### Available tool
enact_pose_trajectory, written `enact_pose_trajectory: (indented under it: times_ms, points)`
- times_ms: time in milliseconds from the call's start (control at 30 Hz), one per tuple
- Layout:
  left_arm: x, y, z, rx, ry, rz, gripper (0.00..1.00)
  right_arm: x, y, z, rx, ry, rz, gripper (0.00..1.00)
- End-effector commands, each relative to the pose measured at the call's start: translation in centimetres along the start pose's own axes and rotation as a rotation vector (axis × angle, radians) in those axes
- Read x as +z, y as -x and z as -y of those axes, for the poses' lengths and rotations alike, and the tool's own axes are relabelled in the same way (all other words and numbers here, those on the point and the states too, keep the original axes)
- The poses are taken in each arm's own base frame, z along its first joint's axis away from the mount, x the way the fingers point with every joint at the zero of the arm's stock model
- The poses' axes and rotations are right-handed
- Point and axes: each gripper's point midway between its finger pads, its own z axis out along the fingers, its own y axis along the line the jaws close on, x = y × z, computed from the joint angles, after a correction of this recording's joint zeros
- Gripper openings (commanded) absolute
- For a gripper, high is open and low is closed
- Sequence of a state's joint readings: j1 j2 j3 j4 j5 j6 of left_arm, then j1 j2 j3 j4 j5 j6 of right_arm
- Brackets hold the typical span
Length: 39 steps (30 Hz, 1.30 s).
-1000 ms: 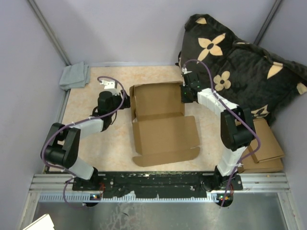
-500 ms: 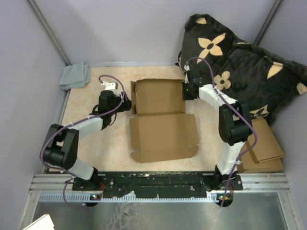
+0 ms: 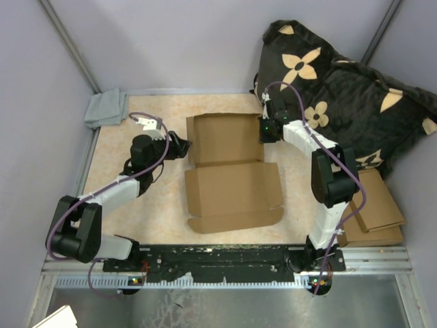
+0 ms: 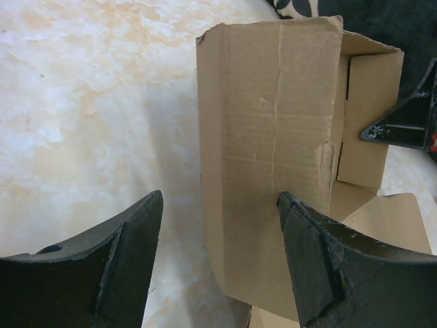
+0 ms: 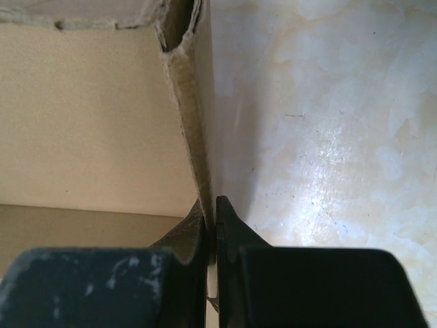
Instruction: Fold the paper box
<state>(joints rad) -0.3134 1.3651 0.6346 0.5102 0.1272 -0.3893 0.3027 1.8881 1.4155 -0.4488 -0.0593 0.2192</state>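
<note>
the plain brown corrugated cardboard mailer box (image 3: 232, 184) is lying mid-way across the marbled beige tabletop (image 3: 157, 205), its far half standing up as a shallow tray and its near panel lying flat. the right gripper (image 5: 210, 205) is pinching the tray's right wall between closed fingers. the left gripper (image 4: 218, 201) is hovering spread wide just beside the left wall, gripping nothing.

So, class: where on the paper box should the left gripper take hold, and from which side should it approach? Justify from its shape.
Probably the raised left wall of the paper box, approached from the box's left, the open left gripper straddling its thin free edge. It stands up like the opposite wall, which the right gripper pinches.
</note>
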Motion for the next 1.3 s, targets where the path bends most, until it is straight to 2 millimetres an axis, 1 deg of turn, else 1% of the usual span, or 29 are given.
enact_pose_trajectory:
  times_ms: [0, 67, 133, 333, 500, 667, 867, 900, 967, 1067, 1133, 1200, 1267]
  points:
    - [-0.1, 0.4, 1.2, -0.015, -0.067, 0.025, 0.75, -0.1, -3.0, -0.1, -0.011, 0.019, -0.098, 0.00]
    - [0.3, -0.2, 0.8, -0.016, -0.060, 0.007, 0.75, -0.3, -2.9, -0.4, -0.014, 0.032, -0.090, 0.00]
    - [0.8, -0.5, 1.0, -0.015, -0.075, -0.006, 0.74, -0.5, -3.0, -0.6, -0.018, 0.037, -0.087, 0.00]
    - [1.7, -0.2, 2.1, -0.027, -0.136, -0.002, 0.73, -0.9, -3.6, -1.6, -0.038, 0.055, -0.077, 0.00]
    - [2.0, -0.8, 1.2, -0.020, -0.090, -0.040, 0.70, -1.6, -3.7, -2.2, -0.046, 0.056, -0.053, 0.00]
    - [1.9, -2.0, 0.1, 0.004, -0.011, -0.117, 0.68, -2.8, -3.7, -3.2, -0.053, 0.045, -0.013, 0.00]
    - [2.0, -4.2, -0.9, 0.095, 0.103, -0.242, 0.66, -4.4, -3.4, -4.1, -0.031, 0.042, 0.046, 0.00]
    - [1.9, -4.5, -1.0, 0.112, 0.123, -0.265, 0.66, -4.3, -3.6, -4.0, -0.026, 0.037, 0.046, 0.00]
    - [1.8, -5.1, -1.1, 0.148, 0.159, -0.312, 0.66, -5.5, -3.0, -4.1, -0.016, 0.042, 0.081, 0.00]
    - [1.6, -6.1, -0.9, 0.180, 0.194, -0.388, 0.65, -5.9, -3.1, -4.2, -0.008, 0.046, 0.091, 0.00]
    - [1.3, -7.0, -0.7, 0.194, 0.198, -0.430, 0.65, -6.1, -3.2, -4.3, -0.004, 0.048, 0.094, 0.00]
    - [1.0, -8.0, -0.6, 0.205, 0.203, -0.462, 0.62, -6.3, -3.3, -4.3, 0.000, 0.051, 0.098, 0.00]
    - [0.7, -8.7, -0.7, 0.214, 0.220, -0.484, 0.50, -6.4, -3.4, -4.4, 0.003, 0.053, 0.100, 0.00]
